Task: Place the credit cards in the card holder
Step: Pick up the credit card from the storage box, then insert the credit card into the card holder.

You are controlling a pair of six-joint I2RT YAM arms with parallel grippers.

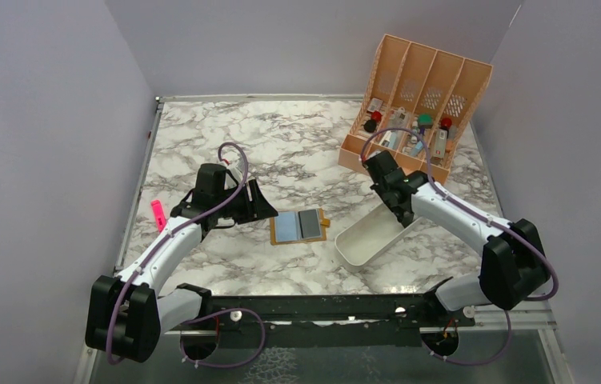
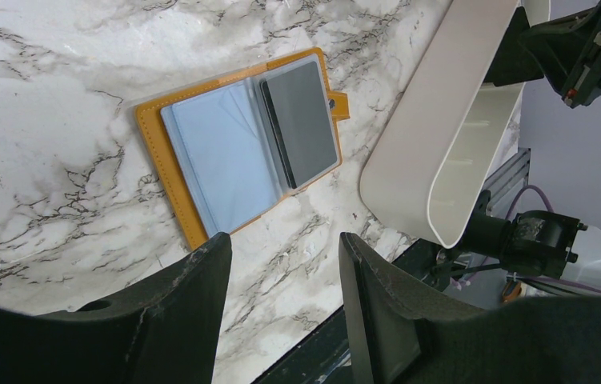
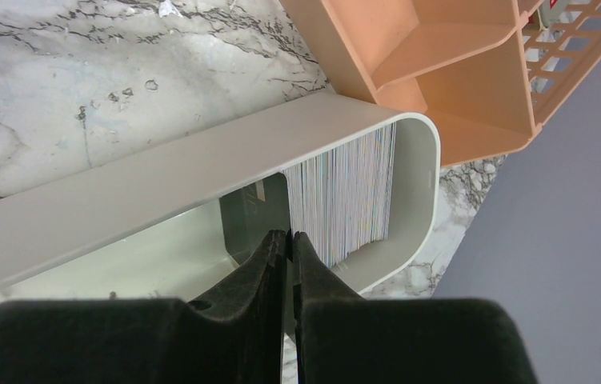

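Observation:
The card holder (image 1: 298,226) lies open flat on the marble, mustard-orange, with a pale blue sleeve and a dark grey card (image 2: 303,122) in its right half. My left gripper (image 2: 285,248) hovers open just left of it (image 1: 263,205), holding nothing. A stack of credit cards (image 3: 345,192) stands on edge at the end of the white tray (image 3: 201,160). My right gripper (image 3: 290,234) reaches into that tray (image 1: 387,214). Its fingers are pinched on the edge of one grey card (image 3: 253,212) that leans away from the stack.
The peach slotted organiser (image 1: 417,104) with small items stands at the back right, close behind the tray (image 1: 361,244). A pink marker (image 1: 158,214) lies near the left table edge. A black rail (image 1: 321,308) runs along the front.

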